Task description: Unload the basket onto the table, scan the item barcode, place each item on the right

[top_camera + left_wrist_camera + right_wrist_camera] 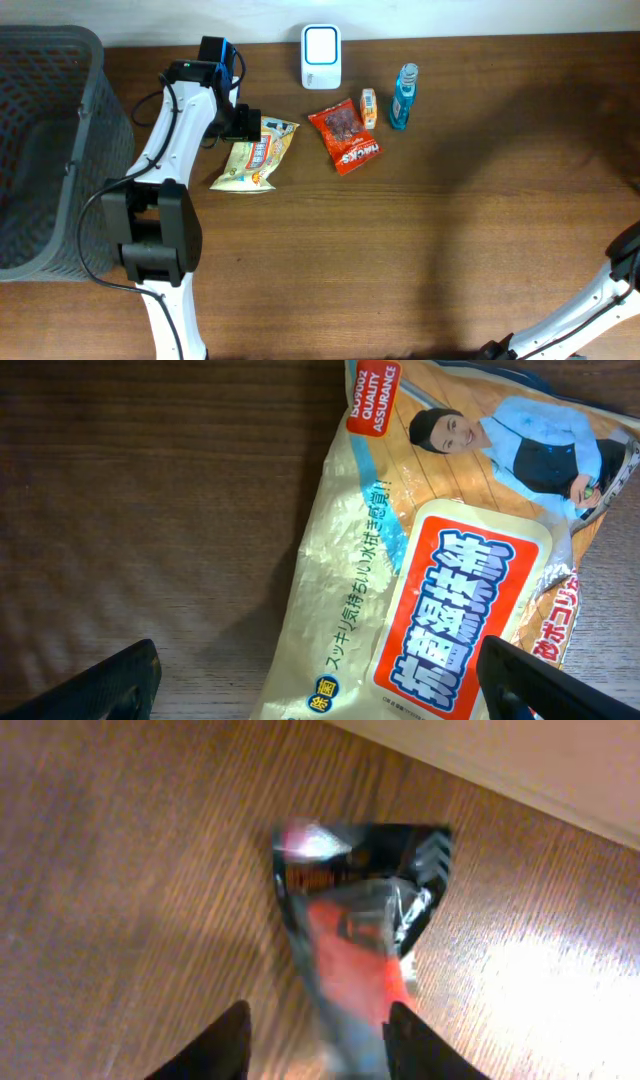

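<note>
The left gripper (318,660) is spread wide over a yellow plastic snack bag (440,560). The right gripper (318,1040) is spread too, with a blurry black-and-red shiny packet (350,910) between its fingers.

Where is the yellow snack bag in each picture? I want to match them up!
Overhead: the yellow snack bag lies left of centre, toward the top.
Left wrist: it fills the middle and right, seen close up.
Right wrist: not in it; only a blurred black and red packet shows.
Shared landmark: the brown wooden table, seen in all three views.
</note>
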Robot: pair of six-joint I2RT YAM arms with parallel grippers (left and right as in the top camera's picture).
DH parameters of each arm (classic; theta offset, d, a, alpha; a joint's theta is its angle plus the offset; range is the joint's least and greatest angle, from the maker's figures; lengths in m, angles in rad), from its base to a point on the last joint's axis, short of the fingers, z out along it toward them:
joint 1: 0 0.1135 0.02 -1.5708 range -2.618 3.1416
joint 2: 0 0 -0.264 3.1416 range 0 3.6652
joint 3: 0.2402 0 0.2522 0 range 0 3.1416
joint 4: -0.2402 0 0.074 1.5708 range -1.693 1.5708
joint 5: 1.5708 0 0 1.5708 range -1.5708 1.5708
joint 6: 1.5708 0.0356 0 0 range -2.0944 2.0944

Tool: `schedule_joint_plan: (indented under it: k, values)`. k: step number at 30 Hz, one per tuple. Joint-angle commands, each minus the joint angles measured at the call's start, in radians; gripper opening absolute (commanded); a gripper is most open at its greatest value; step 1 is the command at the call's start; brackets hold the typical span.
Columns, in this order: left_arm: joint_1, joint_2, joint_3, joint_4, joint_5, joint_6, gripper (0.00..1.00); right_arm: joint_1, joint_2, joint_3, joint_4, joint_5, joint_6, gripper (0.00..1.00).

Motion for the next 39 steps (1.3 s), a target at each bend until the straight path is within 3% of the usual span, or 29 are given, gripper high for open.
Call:
schedule_joint_plan:
  k: [1, 10, 13, 16, 19, 24, 25, 39]
  values:
    - [0.003, 0.004, 0.016, -0.001, -0.008, 0.005, 0.99, -0.002, -0.010, 0.003, -0.012, 0.009, -0.012, 0.51]
    - [0.003, 0.004, 0.016, -0.001, -0.008, 0.005, 0.99, 0.040, -0.235, 0.010, -0.037, -0.034, -0.040, 0.53]
    - [0.003, 0.004, 0.016, -0.001, -0.008, 0.005, 0.99, 0.085, -0.340, 0.010, -0.065, -0.212, -0.040, 0.53]
    - [0.003, 0.004, 0.016, -0.001, -0.008, 0.005, 0.99, 0.167, -0.417, 0.010, -0.132, -0.582, -0.040, 0.53]
    - [0.003, 0.004, 0.016, -0.001, -0.008, 0.005, 0.99, 0.278, -0.431, 0.010, -0.212, -0.780, -0.040, 0.60]
    - [0.003, 0.004, 0.016, -0.001, -0.008, 0.005, 0.99, 0.472, -0.407, 0.007, -0.308, -0.744, -0.040, 0.87]
    - [0.003, 0.004, 0.016, -0.001, -0.008, 0.005, 0.99, 0.521, -0.401, 0.005, -0.314, -0.724, -0.040, 0.99]
    - [0.003, 0.004, 0.016, -0.001, -0.008, 0.005, 0.99, 0.990, -0.390, 0.002, -0.397, -0.438, -0.044, 0.99]
